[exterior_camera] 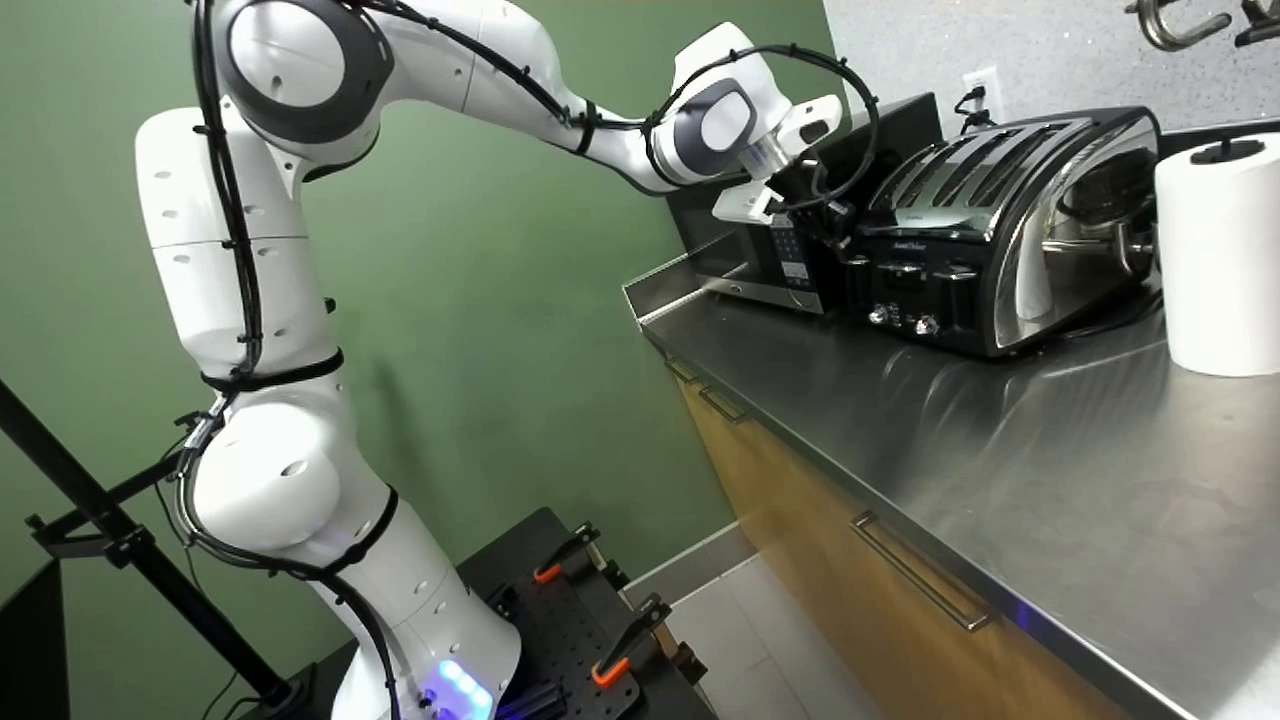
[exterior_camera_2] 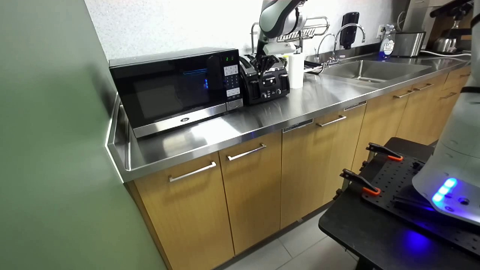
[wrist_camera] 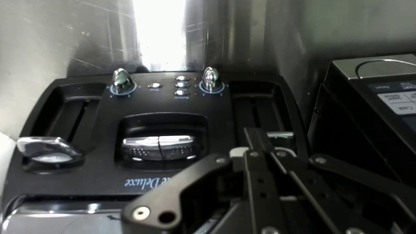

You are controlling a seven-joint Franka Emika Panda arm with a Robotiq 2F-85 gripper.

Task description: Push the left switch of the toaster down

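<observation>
The black and chrome toaster (exterior_camera: 1075, 210) stands on the metal counter in both exterior views (exterior_camera_2: 275, 90); its control face fills much of the wrist view (wrist_camera: 172, 100), upside down. The left switch (wrist_camera: 281, 134) is a chrome lever at the right of the wrist view, partly hidden behind my fingers. My gripper (wrist_camera: 256, 130) is shut with fingertips together and nothing between them. The tips overlap the left slot beside the lever; I cannot tell whether they touch it. The gripper is at the toaster's front left in both exterior views (exterior_camera: 838, 238) (exterior_camera_2: 260, 75).
A black microwave (exterior_camera_2: 168, 86) stands close beside the toaster's left side, also in the wrist view (wrist_camera: 351, 120). Centre levers (wrist_camera: 159, 148) and a right lever (wrist_camera: 48, 149) sit on the same face. A paper towel roll (exterior_camera: 1220, 260) stands right of the toaster.
</observation>
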